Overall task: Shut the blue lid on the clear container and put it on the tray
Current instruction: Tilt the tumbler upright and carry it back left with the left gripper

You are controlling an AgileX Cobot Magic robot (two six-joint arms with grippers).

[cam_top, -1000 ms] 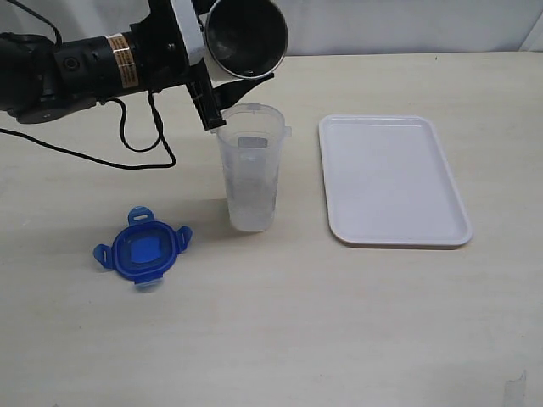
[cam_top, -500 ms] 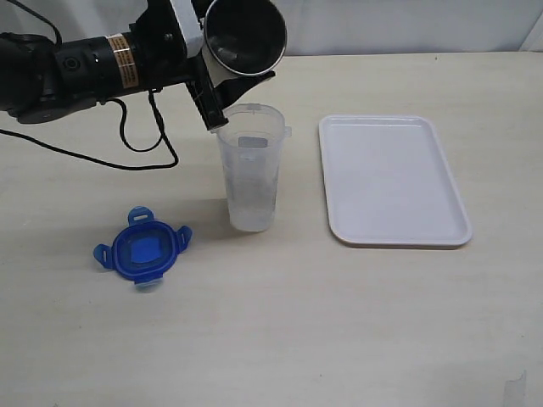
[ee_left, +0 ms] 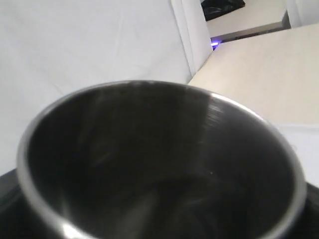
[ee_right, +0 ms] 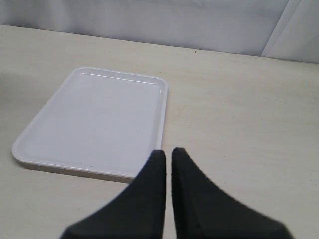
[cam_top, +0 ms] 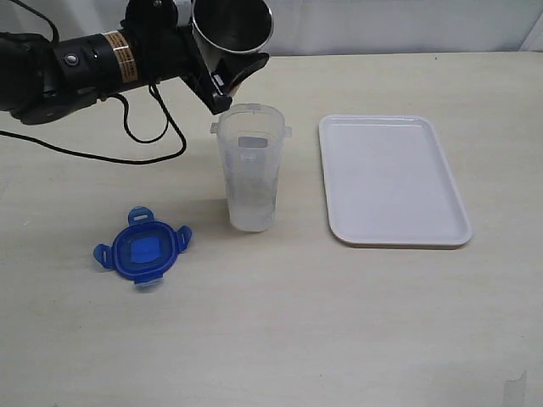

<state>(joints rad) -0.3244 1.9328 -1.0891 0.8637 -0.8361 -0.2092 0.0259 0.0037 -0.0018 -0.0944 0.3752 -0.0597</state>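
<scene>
The clear container (cam_top: 250, 170) stands upright and uncovered in the middle of the table. The blue lid (cam_top: 142, 257) lies flat on the table to its front left. The white tray (cam_top: 393, 178) lies to its right with nothing on it. My left gripper (cam_top: 217, 78) is shut on a grey steel cup (cam_top: 231, 25), held tilted just above and behind the container's rim. That cup (ee_left: 159, 164) fills the left wrist view and hides the fingers. In the right wrist view my right gripper (ee_right: 168, 153) is shut and holds nothing, near the corner of the tray (ee_right: 94, 117).
The left arm and its black cable (cam_top: 127, 140) stretch across the table's back left. A pale curtain runs behind the table's far edge. Bare tabletop lies in front of the container and tray.
The left gripper has drawn the steel cup slightly to the left, away from the container's rim. The cup has tipped back towards upright. Lid, container and tray have stayed put.
</scene>
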